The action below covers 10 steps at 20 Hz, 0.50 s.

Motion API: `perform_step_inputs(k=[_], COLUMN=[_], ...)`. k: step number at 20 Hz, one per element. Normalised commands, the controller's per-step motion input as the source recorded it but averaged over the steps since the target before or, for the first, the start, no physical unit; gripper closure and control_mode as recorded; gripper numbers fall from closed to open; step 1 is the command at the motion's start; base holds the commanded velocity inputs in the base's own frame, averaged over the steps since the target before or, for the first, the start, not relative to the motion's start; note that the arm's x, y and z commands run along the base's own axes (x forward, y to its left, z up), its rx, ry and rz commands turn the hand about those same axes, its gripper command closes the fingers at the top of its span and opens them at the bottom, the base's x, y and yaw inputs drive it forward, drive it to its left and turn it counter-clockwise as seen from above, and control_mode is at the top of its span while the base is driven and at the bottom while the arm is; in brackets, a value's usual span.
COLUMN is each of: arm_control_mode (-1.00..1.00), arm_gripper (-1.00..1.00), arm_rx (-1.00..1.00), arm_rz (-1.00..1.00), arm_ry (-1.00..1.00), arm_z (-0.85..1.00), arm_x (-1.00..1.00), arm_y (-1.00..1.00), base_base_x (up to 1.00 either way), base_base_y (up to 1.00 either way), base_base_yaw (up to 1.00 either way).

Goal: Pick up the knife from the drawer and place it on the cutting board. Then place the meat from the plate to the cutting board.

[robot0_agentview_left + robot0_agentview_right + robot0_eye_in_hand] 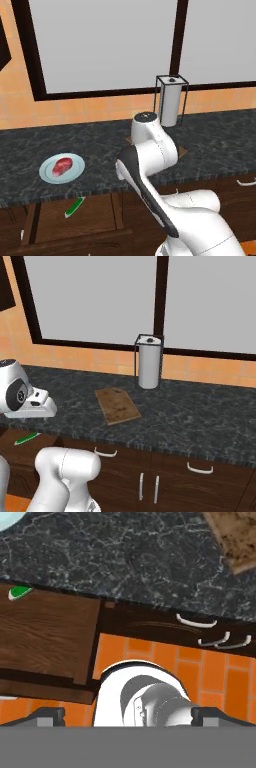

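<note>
Left base view: knife (75, 206) (green handle) lies diagonally in drawer (50, 220).

Knife (74, 207) in drawer (60, 220); meat (63, 165) on plate (50, 175).

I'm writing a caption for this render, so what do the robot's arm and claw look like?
The arm is made of glossy white, rounded shells, with a dark grey band running along one link and a dark round cap at the top joint. In the right base view its white wrist block carries a dark circular joint face. The claw has two small dark finger tips. No cables show.
</note>
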Motion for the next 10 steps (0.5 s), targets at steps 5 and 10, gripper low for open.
perform_step_inputs(k=[5,10], arm_control_mode=[-1.00,-1.00], arm_gripper=[-1.00,-1.00], arm_rx=[0.00,0.02], arm_rz=[0.09,0.18], arm_ry=[0.10,0.18], arm_z=[-0.21,-0.05], arm_x=[-0.28,-0.18], arm_y=[0.89,0.63], base_base_x=[0.00,0.00], base_base_y=[0.00,0.00], base_base_yaw=[0.00,0.00])
